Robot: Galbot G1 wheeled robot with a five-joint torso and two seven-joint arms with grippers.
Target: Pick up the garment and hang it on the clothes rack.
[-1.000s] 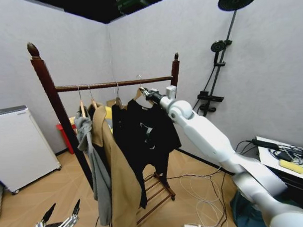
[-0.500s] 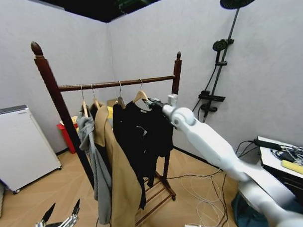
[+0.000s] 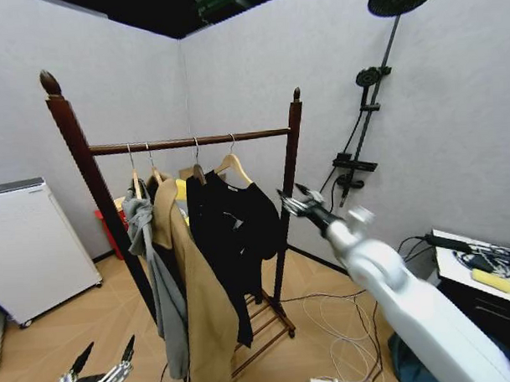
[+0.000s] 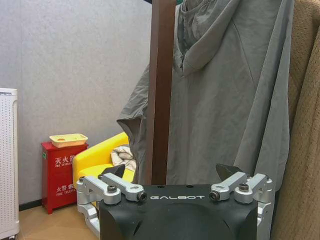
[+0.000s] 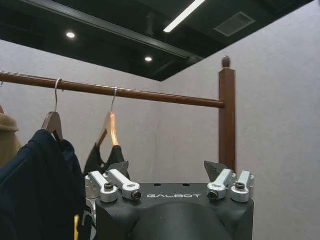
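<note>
You saw the garment (image 3: 235,221) hanging from the horizontal bar of the clothes rack (image 3: 190,143) on its pale wooden hanger (image 3: 231,165), nearest the rack's right post. The black cloth hung free, touched by neither gripper.

The right gripper (image 3: 296,202) stood in the air just beside the right post, apart from the garment, with its fingers spread and holding nothing. In the right wrist view, you saw the same gripper (image 5: 170,172) with its jaws apart, facing the bar, the hanger (image 5: 109,129) and the post with its ball finial.

The left gripper (image 3: 98,372) stood well above the floor, level with the hanging grey hoodie, well apart from the rack's bar. Its fingers were spread and empty. In the left wrist view, the left gripper (image 4: 172,179) faced the rack's left post (image 4: 162,90) and the grey hoodie (image 4: 230,85).

Further along the bar, you saw a second dark top (image 3: 207,218), the long tan coat (image 3: 195,285) and the grey hoodie (image 3: 157,270), each on its own hanger.
</note>
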